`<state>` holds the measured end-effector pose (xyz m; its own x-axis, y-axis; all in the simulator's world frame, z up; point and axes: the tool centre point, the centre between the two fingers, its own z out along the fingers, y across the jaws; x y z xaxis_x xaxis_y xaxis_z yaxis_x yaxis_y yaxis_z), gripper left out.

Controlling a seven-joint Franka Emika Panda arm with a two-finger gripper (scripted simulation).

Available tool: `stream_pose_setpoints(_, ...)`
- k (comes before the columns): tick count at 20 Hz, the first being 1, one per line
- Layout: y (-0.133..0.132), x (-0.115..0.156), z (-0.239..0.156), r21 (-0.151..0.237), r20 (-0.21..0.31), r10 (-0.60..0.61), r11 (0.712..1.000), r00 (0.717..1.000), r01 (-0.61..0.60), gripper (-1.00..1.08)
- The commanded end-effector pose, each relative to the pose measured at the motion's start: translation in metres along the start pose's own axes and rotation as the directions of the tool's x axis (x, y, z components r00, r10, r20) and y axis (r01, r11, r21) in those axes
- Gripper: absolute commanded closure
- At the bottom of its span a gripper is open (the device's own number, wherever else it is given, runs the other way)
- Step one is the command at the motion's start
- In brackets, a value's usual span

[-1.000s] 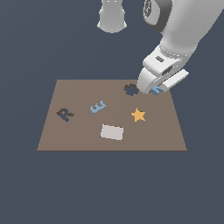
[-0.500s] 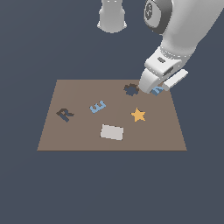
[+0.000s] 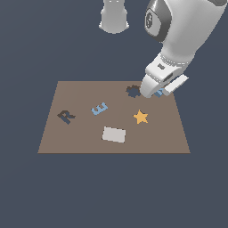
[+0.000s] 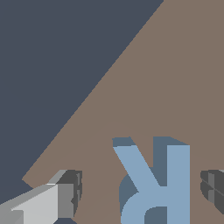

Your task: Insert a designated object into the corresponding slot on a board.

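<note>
The light-blue R block (image 4: 157, 183) lies flat on the brown board (image 4: 175, 78) between my two open fingers (image 4: 70, 197); neither finger touches it in the wrist view. In the exterior view only a blue sliver of the R block (image 3: 159, 92) shows under my gripper (image 3: 153, 91), at the board's (image 3: 80, 138) far side on the exterior view's right. The dark R-shaped slot (image 3: 66, 116) lies near the board's edge on the exterior view's left, far from the gripper.
A dark gear-shaped recess (image 3: 132, 91) lies just beside the gripper. A light-blue letter E (image 3: 99, 108), a yellow star (image 3: 140, 116) and a pale grey rectangle (image 3: 114, 134) lie in the board's middle. The board's corner and dark floor show in the wrist view.
The gripper has sunk slightly toward the board over the R block; nothing else has moved.
</note>
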<state>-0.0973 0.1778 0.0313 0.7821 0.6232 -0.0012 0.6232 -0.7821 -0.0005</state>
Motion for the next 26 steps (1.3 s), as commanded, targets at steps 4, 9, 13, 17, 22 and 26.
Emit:
stream_pose_setpoints(4,0.0,0.0,0.001,-0.001,-0.001,0.0,1.0,1.0,0.0,1.08)
stream_pose_setpoints(9,0.0,0.0,0.001,-0.001,-0.001,0.0,1.0,1.0,0.0,1.08)
stream_pose_setpoints(13,0.001,0.0,0.001,-0.001,-0.001,0.001,1.0,1.0,-0.001,1.08)
stream_pose_setpoints(17,0.006,-0.003,0.001,-0.001,-0.001,-0.004,1.0,1.0,0.004,1.08)
stream_pose_setpoints(22,0.024,-0.013,0.0,-0.001,-0.001,-0.017,1.0,1.0,0.017,1.08)
stream_pose_setpoints(26,0.046,-0.025,0.0,-0.001,-0.001,-0.033,0.999,0.999,0.033,1.08)
